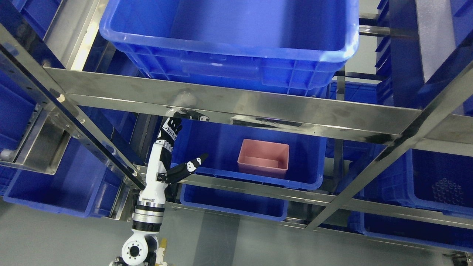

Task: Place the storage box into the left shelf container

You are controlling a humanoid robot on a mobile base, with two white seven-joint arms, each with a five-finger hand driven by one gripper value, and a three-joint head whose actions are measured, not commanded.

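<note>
Pink storage box (263, 159) sat right of the open, empty left hand (170, 155), long axis crosswise, inside the blue container (221, 147).

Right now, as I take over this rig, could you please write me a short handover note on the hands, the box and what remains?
Left hand: raised in front of the shelf, fingers spread, holding nothing. It is beside the middle container's left end, apart from the box.
Right hand: not in view.
Pink storage box: upright inside the blue container on the middle shelf level, towards its right half, open side up.
Done: the box appears to be placed and released.
Left: probably only to draw the left arm back clear of the steel shelf rail; check that this is the intended container.
</note>
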